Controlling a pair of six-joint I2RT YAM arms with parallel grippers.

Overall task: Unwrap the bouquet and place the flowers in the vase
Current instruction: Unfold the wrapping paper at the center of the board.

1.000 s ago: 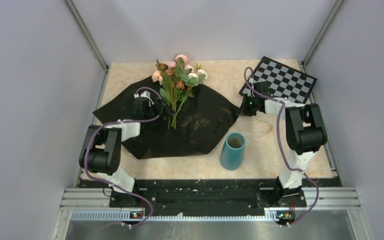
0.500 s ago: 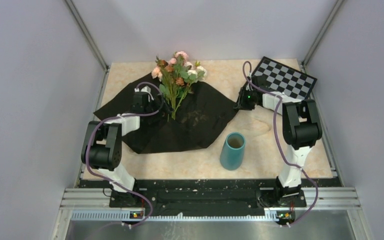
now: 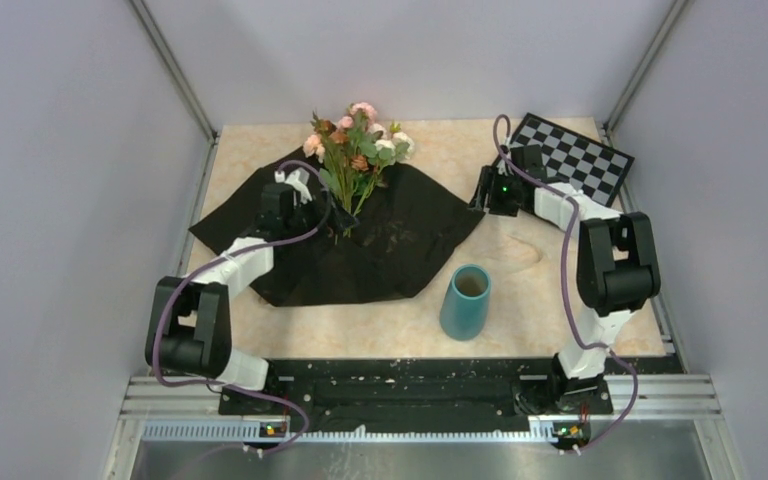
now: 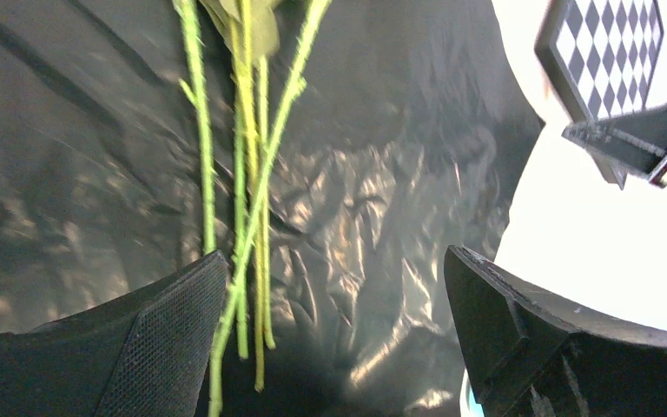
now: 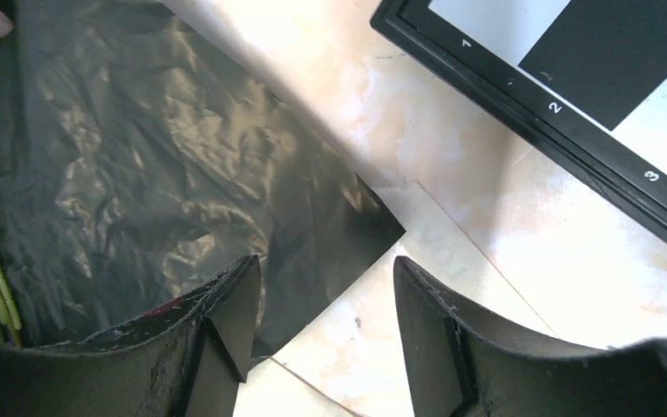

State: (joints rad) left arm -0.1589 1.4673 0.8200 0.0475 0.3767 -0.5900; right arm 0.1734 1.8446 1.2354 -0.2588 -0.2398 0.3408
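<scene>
Nearest the arms' bases, the vase [image 3: 465, 301] stands upright on the pale, marbled worktop [image 3: 550, 300]. It is a smooth teal cylinder, slightly tapered, with its round mouth facing up. Just beyond it and to its left, the bouquet [image 3: 360, 215] lies opened out. Its black paper [image 3: 405, 250] is spread flat as a wide, irregular sheet, glossy and finely crinkled, with creases that catch the light. The right tool [image 5: 326, 334] hovers over the sheet's right corner with jaws parted, gripping nothing; the pointed corner lies on the worktop below them. The left tool [image 4: 339, 347] is over the middle of the sheet, jaws spread wide and clamped on nothing. In the wrist view, thin bright-green stems show between them, beside the mesh-textured pad at the left, though contact cannot be told. The flowers [image 3: 356, 160] lie on the paper with stems toward the arms. Their heads fan past its far edge, soft pink, cream and rusty-orange blooms among dark green leaves. In the far right corner lies a flat, rigid checkerboard [image 3: 580, 158] with a black frame.
</scene>
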